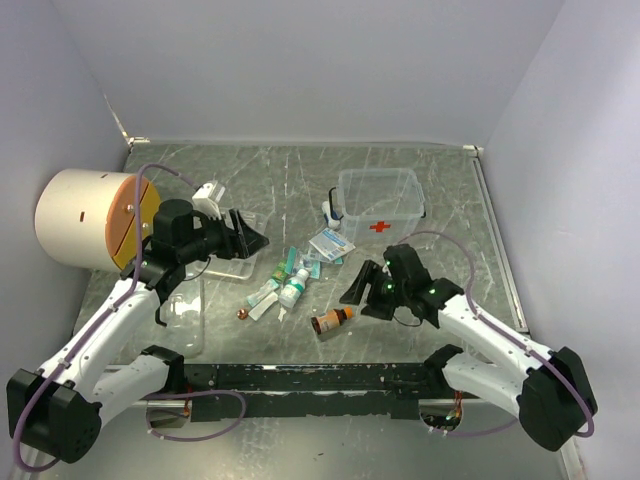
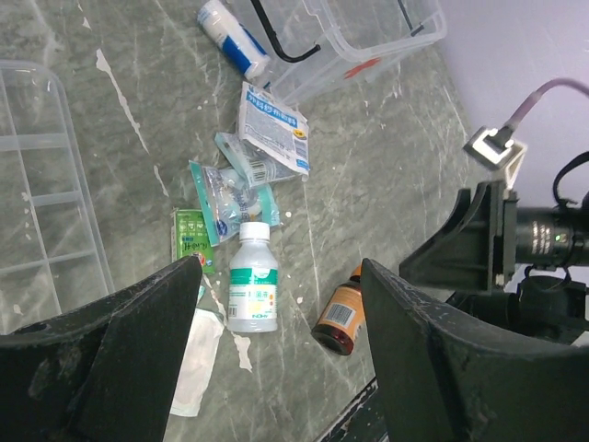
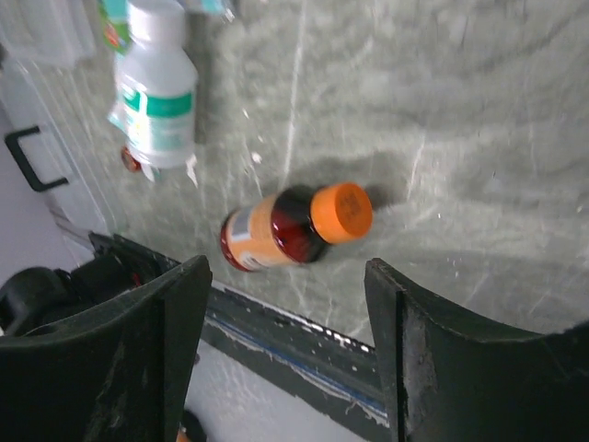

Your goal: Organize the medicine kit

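Left gripper [image 2: 279, 272]: your jaws are spread wide with nothing between them, hanging above the table.
White bottle [image 2: 251, 290]: it lies flat just ahead of your left jaws, in line with the gap, cap pointing away.
Sachets [image 2: 271, 120]: a loose cluster farther ahead of those jaws, past the white bottle.
Kit box [image 2: 368, 46]: clear with a red cross, well beyond the left jaws, ahead and right.
Divided tray [image 2: 46, 212]: out past your left finger.
Right gripper [image 3: 285, 267]: your jaws are wide apart and empty.
Amber bottle [image 3: 276, 230]: on its side just ahead of your right jaws' gap, orange cap toward the right finger.
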{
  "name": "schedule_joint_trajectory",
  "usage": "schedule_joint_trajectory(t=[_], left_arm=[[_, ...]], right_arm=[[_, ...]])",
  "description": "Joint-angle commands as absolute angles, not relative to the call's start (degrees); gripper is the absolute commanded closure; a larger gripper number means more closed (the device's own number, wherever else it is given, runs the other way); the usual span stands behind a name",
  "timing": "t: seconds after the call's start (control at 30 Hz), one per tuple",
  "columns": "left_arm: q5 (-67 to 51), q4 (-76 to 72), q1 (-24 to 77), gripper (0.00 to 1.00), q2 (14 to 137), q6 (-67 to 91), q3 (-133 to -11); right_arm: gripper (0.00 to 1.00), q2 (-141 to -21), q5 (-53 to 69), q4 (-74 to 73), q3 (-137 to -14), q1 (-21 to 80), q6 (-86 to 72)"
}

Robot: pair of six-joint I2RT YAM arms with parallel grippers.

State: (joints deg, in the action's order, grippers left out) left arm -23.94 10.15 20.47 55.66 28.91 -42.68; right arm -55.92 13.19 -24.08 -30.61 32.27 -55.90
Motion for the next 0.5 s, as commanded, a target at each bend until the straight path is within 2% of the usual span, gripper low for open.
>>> schedule_joint_trajectory(t=[0.0, 0.1, 0.2, 0.33, 0.47], left_arm=[[-23.64, 9.82, 20.90, 0.19, 54.83, 28.41, -43.71], [-26.38, 7.35, 21.01, 0.18, 53.92, 28.74, -42.77], [-23.44, 8.68, 21.01, 0.18, 52.97, 28.56, -42.81], [-22.89, 10.20, 20.96, 0.18, 52.95, 27.90, -43.69], [-25.33, 7.78, 21.00, 0.18, 52.12, 28.23, -42.41]], right_arm=[[0.28, -56.19, 17.19, -21.59, -27.27, 35.20, -62.35], [0.24, -57.38, 15.05, -18.09, -26.11, 38.77, -67.34], [0.25, -59.63, 11.69, -16.54, -26.29, 41.44, -71.24], [0.35, -64.29, 6.75, -16.75, -28.70, 43.45, -72.11], [0.41, -68.67, -0.01, -19.14, -31.48, 46.61, -70.55]])
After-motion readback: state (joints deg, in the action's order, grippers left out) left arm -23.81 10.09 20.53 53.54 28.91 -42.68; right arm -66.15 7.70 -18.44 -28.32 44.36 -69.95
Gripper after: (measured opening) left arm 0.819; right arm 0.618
